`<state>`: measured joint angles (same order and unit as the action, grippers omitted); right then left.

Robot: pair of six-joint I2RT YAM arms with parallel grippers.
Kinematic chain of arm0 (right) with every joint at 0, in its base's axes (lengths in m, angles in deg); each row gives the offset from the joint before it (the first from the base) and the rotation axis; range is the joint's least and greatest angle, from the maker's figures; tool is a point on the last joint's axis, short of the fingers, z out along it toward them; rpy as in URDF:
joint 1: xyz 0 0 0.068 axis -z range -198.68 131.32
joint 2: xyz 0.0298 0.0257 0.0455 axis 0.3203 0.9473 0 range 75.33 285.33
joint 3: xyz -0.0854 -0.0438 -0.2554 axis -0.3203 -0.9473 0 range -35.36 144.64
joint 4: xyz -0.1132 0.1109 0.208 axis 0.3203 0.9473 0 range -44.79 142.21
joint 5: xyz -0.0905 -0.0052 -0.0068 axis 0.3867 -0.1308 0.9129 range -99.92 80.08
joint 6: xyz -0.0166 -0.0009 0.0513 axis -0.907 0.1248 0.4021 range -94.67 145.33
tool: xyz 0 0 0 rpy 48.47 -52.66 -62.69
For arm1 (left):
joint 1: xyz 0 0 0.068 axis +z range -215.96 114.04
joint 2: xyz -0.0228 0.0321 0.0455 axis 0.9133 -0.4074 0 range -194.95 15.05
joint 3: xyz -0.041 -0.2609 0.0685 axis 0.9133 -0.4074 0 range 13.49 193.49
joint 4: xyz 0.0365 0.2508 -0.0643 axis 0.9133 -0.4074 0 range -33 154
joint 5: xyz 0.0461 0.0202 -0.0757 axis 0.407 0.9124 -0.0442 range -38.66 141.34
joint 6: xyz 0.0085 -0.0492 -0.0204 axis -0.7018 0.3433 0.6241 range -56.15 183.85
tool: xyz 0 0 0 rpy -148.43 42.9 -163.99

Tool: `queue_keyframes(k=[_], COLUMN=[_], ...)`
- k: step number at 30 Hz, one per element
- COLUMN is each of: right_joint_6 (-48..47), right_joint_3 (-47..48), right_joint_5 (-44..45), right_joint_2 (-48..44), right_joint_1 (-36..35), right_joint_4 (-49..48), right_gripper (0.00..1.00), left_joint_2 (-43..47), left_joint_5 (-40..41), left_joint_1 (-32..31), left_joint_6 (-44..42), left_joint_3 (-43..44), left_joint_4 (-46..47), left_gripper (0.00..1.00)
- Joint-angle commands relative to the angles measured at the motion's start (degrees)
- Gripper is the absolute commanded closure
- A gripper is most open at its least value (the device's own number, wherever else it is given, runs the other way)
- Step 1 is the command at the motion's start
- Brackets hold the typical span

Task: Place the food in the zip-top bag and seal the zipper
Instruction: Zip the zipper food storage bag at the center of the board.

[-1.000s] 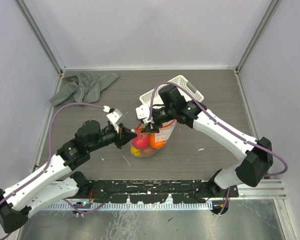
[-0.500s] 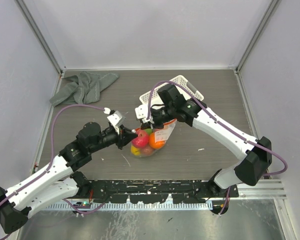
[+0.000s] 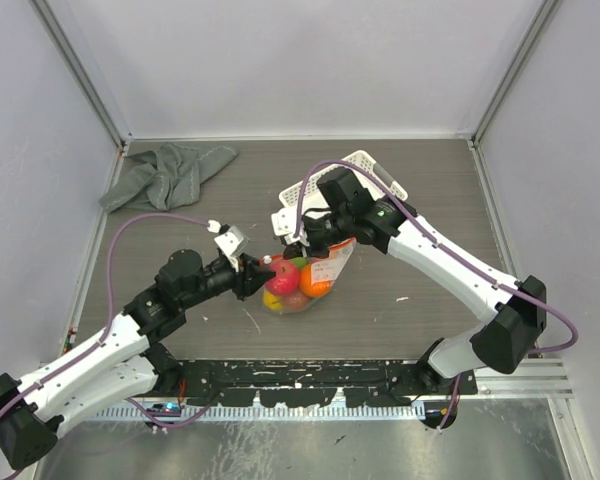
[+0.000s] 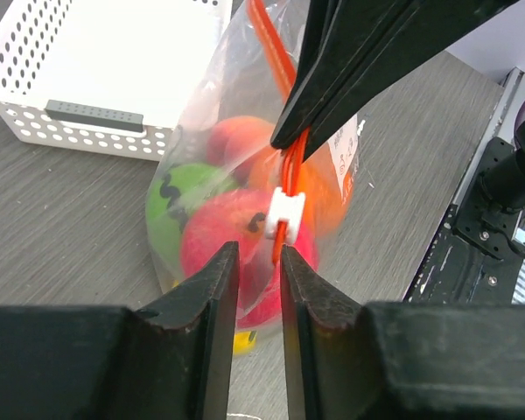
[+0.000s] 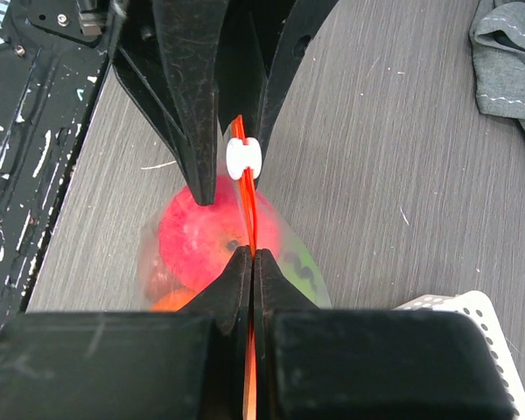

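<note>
Resting on a grey wood-grain tabletop point(image 3: 230, 190) between pale walls point(image 3: 300, 60) is a clear zip-top bag point(image 4: 201, 131) (white label point(image 3: 328, 267), seemingly illegible); right gripper point(image 5: 253, 254) pinches its orange-red zipper point(image 5: 249, 210), left gripper point(image 4: 252, 249) jaws barely parted.

Grey table point(image 3: 250, 180) — cloth point(image 3: 167, 172) (crumpled), white basket point(image 3: 358, 160)

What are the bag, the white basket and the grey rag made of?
Bag: thin clear plastic film, glossy and crinkled; fruit shows through. Basket: rigid white plastic, likely moulded, with even perforations. Rag: soft grey fabric, matte, bunched in folds with a stitched hem.
</note>
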<state>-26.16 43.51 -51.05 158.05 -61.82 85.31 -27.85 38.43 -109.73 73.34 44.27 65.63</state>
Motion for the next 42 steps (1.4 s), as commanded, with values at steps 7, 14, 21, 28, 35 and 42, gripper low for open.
queue_keyframes(k=[7, 14, 21, 28, 35, 42], right_joint_6=[1.79, 3.90, 4.44, 4.90, 4.73, 4.66], right_joint_3=[-0.37, -1.07, -0.93, -0.08, 0.63, 1.73], right_joint_5=[-0.75, -2.17, -5.64, -5.13, -5.40, -6.00], right_joint_2=[-4.06, -4.34, -4.11, -2.77, -1.68, -0.23], right_joint_1=[-0.11, -0.17, -1.53, -2.84, -3.26, -3.28], right_joint_4=[-3.95, -7.25, -9.73, -10.04, -10.04, -9.24], right_gripper=[0.98, 0.72, 0.57, 0.53, 0.52, 0.56], left_joint_2=[2.16, 2.98, 2.86, 2.40, 1.68, 1.47], left_joint_5=[-3.89, -5.44, -5.83, -5.84, -6.36, -6.84], left_joint_1=[1.51, 1.51, 1.57, 1.50, 1.55, 1.53], left_joint_6=[0.48, 0.39, 0.06, 0.04, -0.02, 0.33], left_joint_3=[-1.39, -1.67, -1.61, -1.81, -1.70, -1.97], left_joint_4=[7.92, 8.30, 8.35, 8.55, 8.89, 9.53], left_gripper=[0.96, 1.00, 1.00, 1.00, 1.00, 1.00])
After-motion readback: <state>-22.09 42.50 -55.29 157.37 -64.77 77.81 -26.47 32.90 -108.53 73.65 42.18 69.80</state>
